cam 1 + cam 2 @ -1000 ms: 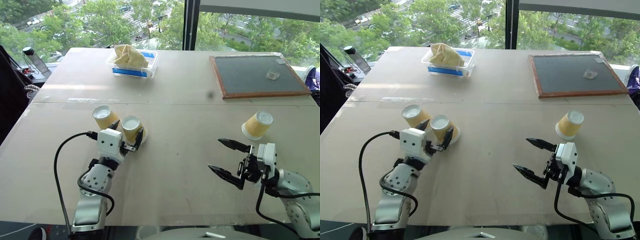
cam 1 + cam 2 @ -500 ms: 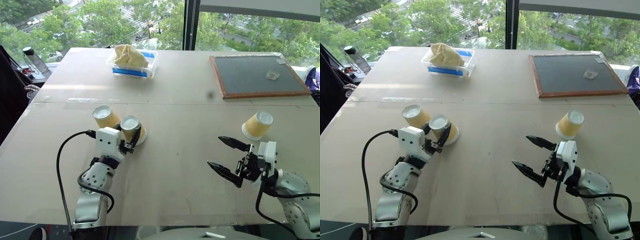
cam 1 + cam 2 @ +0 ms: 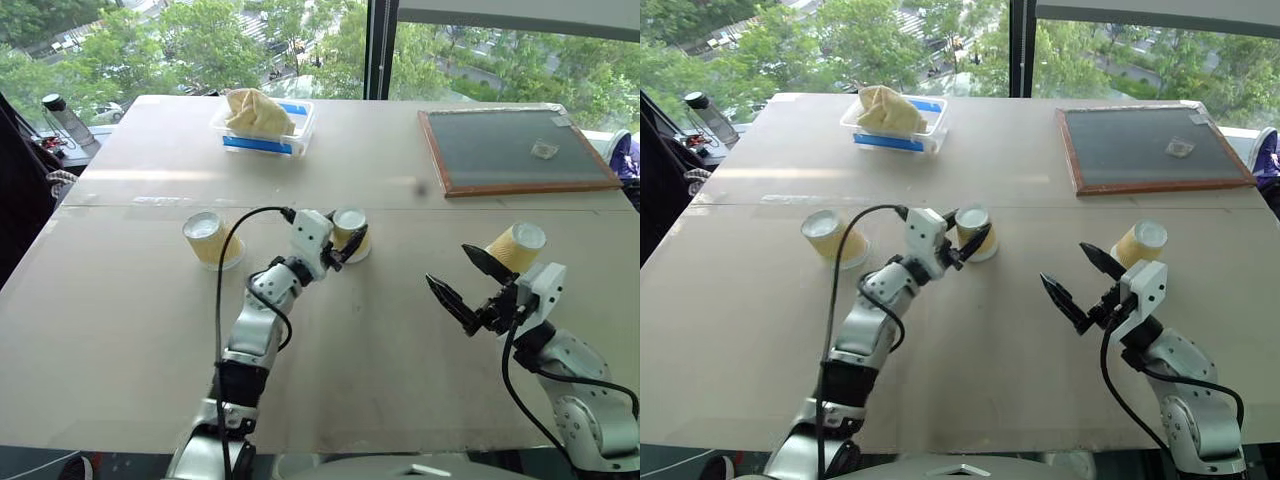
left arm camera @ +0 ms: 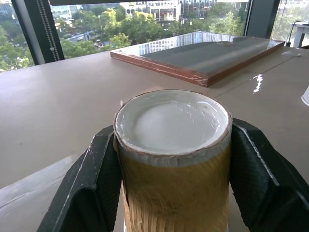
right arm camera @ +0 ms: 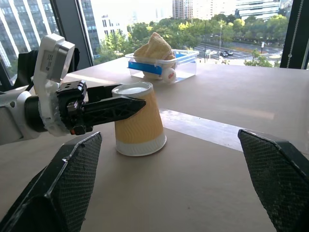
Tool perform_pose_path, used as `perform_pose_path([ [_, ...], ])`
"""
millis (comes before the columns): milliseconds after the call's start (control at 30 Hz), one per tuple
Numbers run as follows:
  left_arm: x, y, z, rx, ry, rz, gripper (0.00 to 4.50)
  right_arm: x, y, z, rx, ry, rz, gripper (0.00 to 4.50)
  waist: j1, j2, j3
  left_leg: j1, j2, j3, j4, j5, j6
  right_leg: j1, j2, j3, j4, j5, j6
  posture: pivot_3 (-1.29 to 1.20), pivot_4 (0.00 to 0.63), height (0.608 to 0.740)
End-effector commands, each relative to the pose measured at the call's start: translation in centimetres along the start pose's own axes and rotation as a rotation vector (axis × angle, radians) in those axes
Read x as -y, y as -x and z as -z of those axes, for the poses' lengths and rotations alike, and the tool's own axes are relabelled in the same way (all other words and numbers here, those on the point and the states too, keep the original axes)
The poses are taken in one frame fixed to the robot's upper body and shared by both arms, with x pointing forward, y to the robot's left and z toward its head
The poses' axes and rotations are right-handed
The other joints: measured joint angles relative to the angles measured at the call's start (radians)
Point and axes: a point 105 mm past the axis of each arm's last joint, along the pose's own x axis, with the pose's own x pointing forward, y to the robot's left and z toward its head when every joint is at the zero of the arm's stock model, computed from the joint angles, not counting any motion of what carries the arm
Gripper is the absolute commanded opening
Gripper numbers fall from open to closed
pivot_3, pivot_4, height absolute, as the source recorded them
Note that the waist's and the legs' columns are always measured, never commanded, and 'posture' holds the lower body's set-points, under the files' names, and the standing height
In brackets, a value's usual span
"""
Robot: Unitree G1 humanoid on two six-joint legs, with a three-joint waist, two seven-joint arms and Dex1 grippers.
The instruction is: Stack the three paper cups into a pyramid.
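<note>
Near table centre, outstretched left end effector point(image 3: 340, 245) apparently clamps a cup point(image 3: 351, 233); right end effector point(image 3: 467, 282) gapes empty.

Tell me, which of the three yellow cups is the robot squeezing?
The middle cup, standing upside down near the table's centre: the left gripper is shut on its sides. The left cup and the right cup stand free; the open right gripper holds nothing.

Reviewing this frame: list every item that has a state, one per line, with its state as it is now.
Left gripper: shut on the middle cup.
Middle cup: upside down, standing on the table, gripped.
Left cup: upside down, free, alone.
Right cup: upside down, free, just beyond the right gripper.
Right gripper: open, holding nothing.
Plastic tub: no lid, holds a crumpled cloth.
Pyramid: not yet started; the cups stand apart.
</note>
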Motion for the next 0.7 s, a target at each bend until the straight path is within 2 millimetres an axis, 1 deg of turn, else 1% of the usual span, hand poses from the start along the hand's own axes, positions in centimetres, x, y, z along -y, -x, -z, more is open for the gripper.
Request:
perform_pose_path([
  [33, 0.9, -2.2, -0.5, 0.033, -0.017, 0.041, 2.43, -0.3, 0.0, -0.9, 0.032, 0.039, 0.010, 4.50, 0.002, 0.000, 0.000, 0.000, 0.000, 0.000, 0.000, 0.000, 0.000, 0.000, 0.000, 0.000, 0.000, 0.000, 0.000, 0.00, 0.150, 0.740],
  [133, 1.3, -3.1, -0.4, 0.037, -0.008, 0.058, 2.43, -0.2, 0.0, -1.1, 0.037, 0.049, 0.024, 4.50, 0.001, 0.000, 0.000, -0.001, -0.001, 0.001, 0.000, 0.000, 0.000, 0.000, 0.000, 0.001, -0.001, 0.000, 0.000, 0.00, 0.150, 0.740],
  [233, 1.5, -3.2, -0.3, 0.036, 0.006, 0.075, 2.43, -0.1, 0.1, -1.3, 0.040, 0.057, 0.035, 4.50, 0.000, 0.000, 0.000, 0.000, -0.001, 0.001, 0.000, 0.000, 0.000, 0.000, 0.000, 0.001, -0.001, 0.000, 0.000, 0.00, 0.150, 0.740],
  [267, 1.6, -3.2, -0.3, 0.037, -0.003, 0.086, 3.46, -0.1, 0.1, -1.3, 0.039, 0.058, 0.038, 4.50, 0.000, 0.000, 0.000, 0.000, 0.000, 0.001, 0.000, 0.000, 0.000, 0.000, 0.000, 0.001, -0.001, 0.000, 0.000, 0.00, 0.150, 0.740],
  [300, 1.6, -3.2, -0.7, 0.053, -0.001, 0.090, 3.83, -0.1, 0.2, -1.3, 0.038, 0.059, 0.039, 4.50, 0.000, 0.000, 0.000, 0.000, 0.000, 0.000, 0.000, 0.000, 0.000, 0.000, 0.000, 0.001, -0.001, 0.000, 0.000, 0.00, 0.150, 0.740],
  [333, 1.5, -3.1, -1.2, 0.070, -0.003, 0.092, 4.30, -0.1, 0.2, -1.3, 0.039, 0.060, 0.042, 4.50, 0.000, 0.000, 0.000, 0.000, 0.000, 0.000, 0.000, 0.000, 0.000, 0.000, 0.000, 0.001, -0.001, 0.000, 0.000, 0.00, 0.150, 0.740],
  [367, 1.4, -3.1, -1.7, 0.089, -0.004, 0.095, 4.40, 0.0, 0.2, -1.4, 0.040, 0.063, 0.049, 4.50, 0.000, 0.000, 0.000, 0.000, 0.000, 0.000, 0.000, 0.000, 0.000, 0.000, 0.000, 0.001, -0.001, 0.000, 0.000, 0.00, 0.150, 0.740],
  [467, 1.0, -2.4, -3.6, 0.143, -0.003, 0.101, 4.40, 0.5, 0.2, -1.6, 0.049, 0.084, 0.072, 4.50, -0.001, 0.000, 0.000, 0.000, 0.000, 0.001, 0.000, 0.000, 0.000, 0.000, 0.000, 0.001, -0.001, 0.000, 0.000, 0.00, 0.150, 0.740],
  [533, 0.3, -1.6, -5.3, 0.182, -0.015, 0.085, 4.40, 1.1, 0.3, -2.0, 0.058, 0.119, 0.104, 4.50, -0.002, 0.000, 0.000, -0.001, 0.000, 0.000, 0.000, 0.000, 0.000, 0.000, 0.000, 0.001, -0.001, 0.000, 0.000, 0.00, 0.150, 0.740],
  [633, -0.7, 0.5, -7.5, 0.201, -0.037, 0.070, 4.40, 2.9, 0.4, -2.9, 0.088, 0.190, 0.194, 4.50, -0.007, 0.001, 0.000, 0.000, 0.001, 0.000, 0.000, 0.000, 0.000, 0.000, 0.000, 0.002, -0.001, 0.000, 0.000, 0.00, 0.150, 0.740],
  [700, -1.1, 2.1, -8.4, 0.183, -0.046, 0.076, 4.40, 4.1, 0.6, -3.3, 0.099, 0.236, 0.258, 4.50, -0.009, 0.001, 0.000, 0.000, 0.001, -0.001, 0.000, 0.000, 0.000, 0.000, 0.000, 0.002, 0.000, 0.000, 0.000, 0.00, 0.150, 0.740],
])
